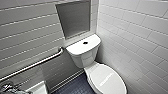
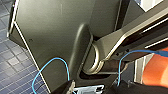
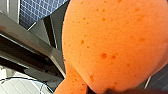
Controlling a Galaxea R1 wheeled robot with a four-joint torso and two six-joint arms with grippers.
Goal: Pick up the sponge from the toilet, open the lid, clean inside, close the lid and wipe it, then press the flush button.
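Sponge [image 3: 112,42] is bulging bright orange, pinched tight in the right gripper [image 3: 100,90] and away from the toilet [image 1: 106,77], which is sitting lid-down, flush button [image 1: 85,42] dark atop its tank.

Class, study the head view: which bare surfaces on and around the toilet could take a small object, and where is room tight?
Free: the tank top either side of the flush button; the closed lid, bare; the floor between the toilet and the wall under the grab bar. Tight: the gap between the toilet and the right-hand tiled wall.
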